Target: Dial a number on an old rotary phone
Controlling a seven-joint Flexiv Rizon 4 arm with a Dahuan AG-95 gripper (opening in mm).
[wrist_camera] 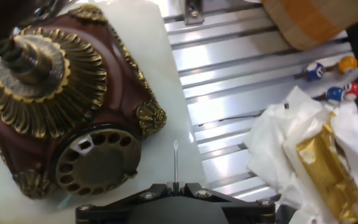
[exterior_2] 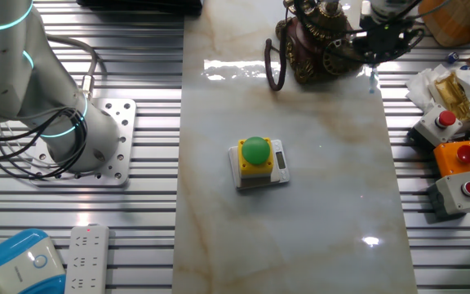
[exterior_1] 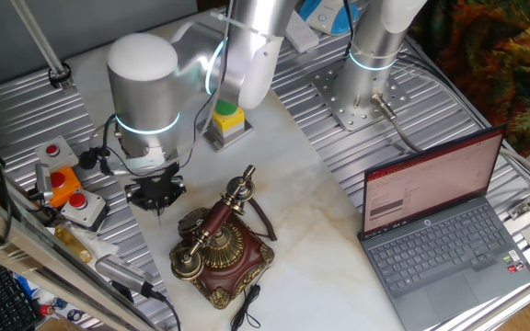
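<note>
The old rotary phone (wrist_camera: pixel 67 112) sits just beside the jaws (wrist_camera: pixel 175 163), which are closed.

Bright, even light | white glare streaks on glossy pale marble tabletop (exterior_2: pixel 219 67) | hand view soft-focused near black gripper (wrist_camera: pixel 175 186) base

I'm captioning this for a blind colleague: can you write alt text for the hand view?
An ornate rotary phone with a brass dial fills the left; a thin pin on the gripper points beside the dial, over the table's marble top. Crumpled white wrapping lies right.
</note>
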